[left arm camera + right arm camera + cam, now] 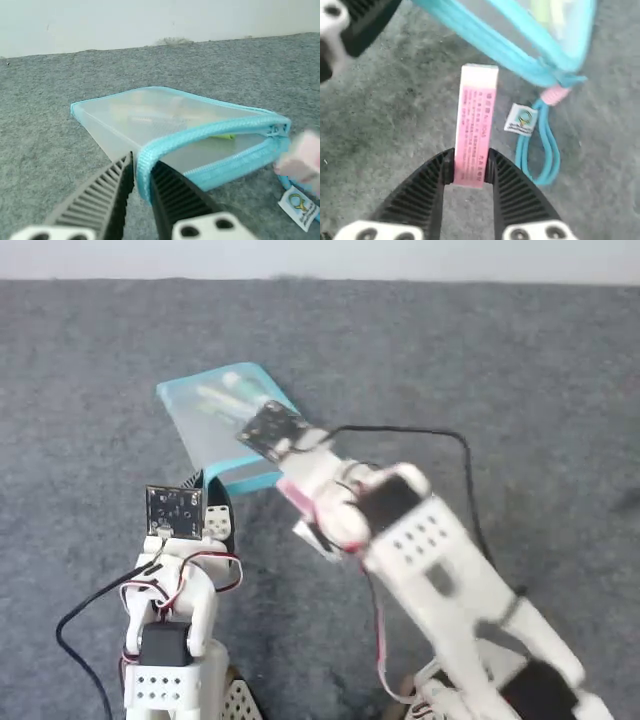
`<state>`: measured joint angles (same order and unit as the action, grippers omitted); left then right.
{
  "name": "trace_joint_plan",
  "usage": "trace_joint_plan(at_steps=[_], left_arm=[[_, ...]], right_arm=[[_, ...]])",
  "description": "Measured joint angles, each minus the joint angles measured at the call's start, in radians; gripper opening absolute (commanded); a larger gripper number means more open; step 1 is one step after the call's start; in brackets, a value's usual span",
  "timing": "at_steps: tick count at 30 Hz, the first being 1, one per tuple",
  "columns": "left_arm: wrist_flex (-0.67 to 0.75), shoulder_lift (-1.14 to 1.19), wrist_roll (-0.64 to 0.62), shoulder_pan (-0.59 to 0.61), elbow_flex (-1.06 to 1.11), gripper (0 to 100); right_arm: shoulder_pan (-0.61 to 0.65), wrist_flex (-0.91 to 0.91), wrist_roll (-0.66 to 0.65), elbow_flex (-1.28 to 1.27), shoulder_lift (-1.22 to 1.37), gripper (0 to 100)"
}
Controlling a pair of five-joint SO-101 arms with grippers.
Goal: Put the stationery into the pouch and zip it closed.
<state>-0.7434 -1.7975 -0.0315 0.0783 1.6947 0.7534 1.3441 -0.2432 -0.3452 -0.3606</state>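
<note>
Left arm stands at the near left of the grey carpet-like surface. Left claw is clamped on the light-blue zip edge at one corner of the pouch, one ribbed finger on each side of the band. The pouch, translucent with light-blue trim, lies flat on the surface just beyond that claw, left of centre in the high view. Its mouth faces the left wrist camera; the two zip bands stand apart with a gap between them, and the slider sits at the far end from the held corner. Pale stationery shows through the wall, including a yellow-green item just inside the mouth; exact kinds cannot be told. Right of the pouch, the right claw is clamped on a pink eraser in a printed sleeve, held by its lower end, with the upper end close to the zip edge. A light-blue cord loop and a small white tag hang from the pouch's end, lying on the surface just beside the eraser. Right arm slants in from the near right.
</note>
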Motion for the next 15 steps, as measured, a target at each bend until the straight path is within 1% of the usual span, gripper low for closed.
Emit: trace_joint_plan(at_steps=[7, 15], left_arm=[[0.0, 0.0, 0.0, 0.0, 0.0, 1], [0.0, 0.0, 0.0, 0.0, 0.0, 1]], right_arm=[[0.0, 0.025, 0.009, 0.232, 0.298, 0.8], [0.002, 0.12, 0.043, 0.568, 0.569, 0.8]])
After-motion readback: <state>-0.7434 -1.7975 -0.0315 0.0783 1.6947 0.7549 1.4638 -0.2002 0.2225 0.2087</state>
